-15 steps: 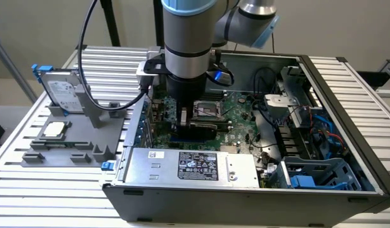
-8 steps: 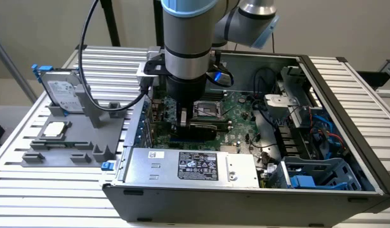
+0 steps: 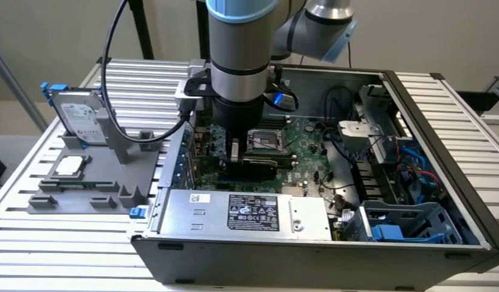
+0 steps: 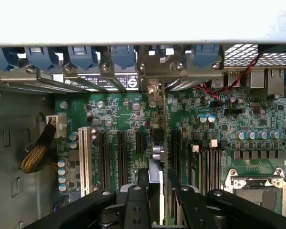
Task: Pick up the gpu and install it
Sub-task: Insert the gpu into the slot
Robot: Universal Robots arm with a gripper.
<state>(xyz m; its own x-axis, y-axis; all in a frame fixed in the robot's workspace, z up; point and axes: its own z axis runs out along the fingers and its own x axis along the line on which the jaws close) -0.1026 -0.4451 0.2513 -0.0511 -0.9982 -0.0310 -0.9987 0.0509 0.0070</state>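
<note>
Arm plunged straight down into the open computer case (image 3: 443, 182), gripper (image 4: 157, 191) clenched on the gpu (image 4: 156, 164) over the motherboard (image 4: 119, 119).

In the exterior view the arm (image 3: 241, 55) stands vertical at about 10 o'clock of the case's middle, its black wrist sunk among the boards, with the power supply (image 3: 249, 213) at 6 o'clock and the hard drive (image 3: 79, 118) on the grey tray (image 3: 103, 182) at 9 o'clock. In the wrist view the 2 black fingers (image 4: 136, 202) pinch the card edge-on: a thin upright strip, dark with a pale face, running toward the silver end bracket (image 4: 155, 71) at the rear slot covers. Whether its lower edge sits fully in the slot is hidden by the fingers and the card itself.
</note>
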